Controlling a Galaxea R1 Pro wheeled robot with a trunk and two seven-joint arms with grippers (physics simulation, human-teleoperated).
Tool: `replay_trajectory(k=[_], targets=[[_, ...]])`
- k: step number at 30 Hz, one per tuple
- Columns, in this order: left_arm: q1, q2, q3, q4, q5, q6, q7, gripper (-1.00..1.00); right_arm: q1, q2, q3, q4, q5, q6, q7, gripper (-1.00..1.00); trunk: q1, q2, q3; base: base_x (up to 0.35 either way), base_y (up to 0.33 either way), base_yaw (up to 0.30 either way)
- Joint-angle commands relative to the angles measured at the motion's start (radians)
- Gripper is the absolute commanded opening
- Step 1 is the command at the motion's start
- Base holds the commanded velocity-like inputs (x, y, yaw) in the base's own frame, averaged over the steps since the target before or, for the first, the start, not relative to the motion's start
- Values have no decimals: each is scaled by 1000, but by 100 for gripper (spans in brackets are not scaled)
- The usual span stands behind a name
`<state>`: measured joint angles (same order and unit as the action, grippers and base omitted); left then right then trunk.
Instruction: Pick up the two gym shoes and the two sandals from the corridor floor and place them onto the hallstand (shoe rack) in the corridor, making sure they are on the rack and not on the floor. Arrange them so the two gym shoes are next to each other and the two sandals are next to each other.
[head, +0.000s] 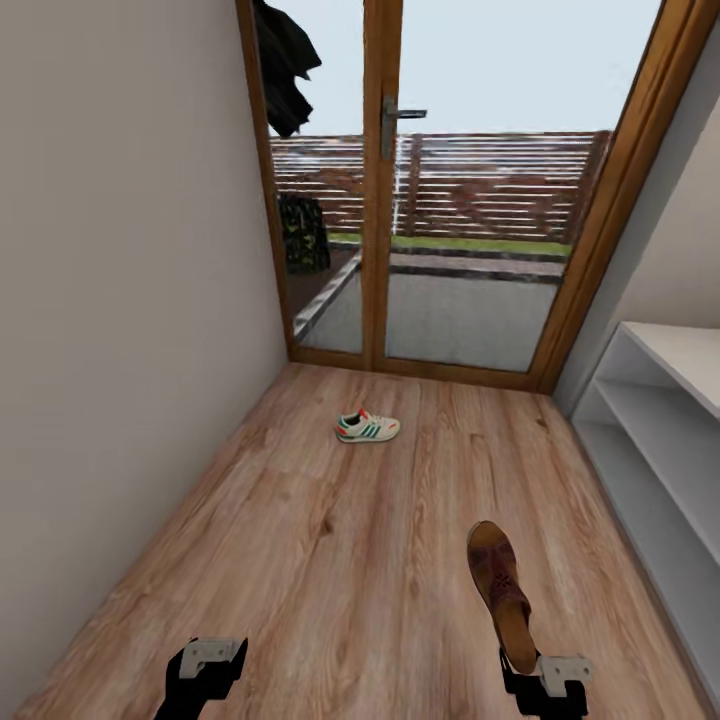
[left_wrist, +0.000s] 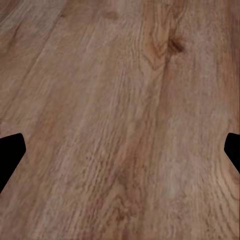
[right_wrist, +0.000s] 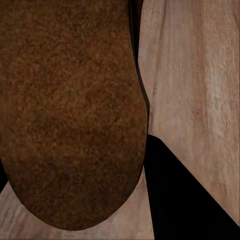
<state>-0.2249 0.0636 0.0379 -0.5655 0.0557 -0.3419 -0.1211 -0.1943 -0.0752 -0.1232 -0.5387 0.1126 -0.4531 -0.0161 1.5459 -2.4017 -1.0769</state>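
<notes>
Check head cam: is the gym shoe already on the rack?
No. The gym shoe lies on the corridor floor near the glass door, well apart from the hallstand.

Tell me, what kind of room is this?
Probably a hallway by the way out: a narrow wood floor ends at a glass door, a white shoe rack lines one wall, and a sneaker lies on the floor.

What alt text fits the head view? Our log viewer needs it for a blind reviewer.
A brown sandal juts forward from the right gripper above the wood floor; the left gripper is empty. One gym shoe lies farther ahead before a glass door, and a pale shoe rack stands along the right wall.
</notes>
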Motion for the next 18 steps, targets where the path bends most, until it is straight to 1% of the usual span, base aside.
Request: replay_trajectory(k=[1,5,18], targets=[[-1,-1,4,1,6,-2,-9,100,-1,1,-4,0,7,-3,0,-100,0,0,-1,333,139,0],[-1,-1,4,1,7,-2,-9,100,-1,1,-4,0,7,-3,-1,-100,0,0,-1,333,139,-87],[-1,-1,4,1,7,-2,-9,100,-1,2,-4,2,7,-3,-1,-100,0,0,-1,326,168,-251]])
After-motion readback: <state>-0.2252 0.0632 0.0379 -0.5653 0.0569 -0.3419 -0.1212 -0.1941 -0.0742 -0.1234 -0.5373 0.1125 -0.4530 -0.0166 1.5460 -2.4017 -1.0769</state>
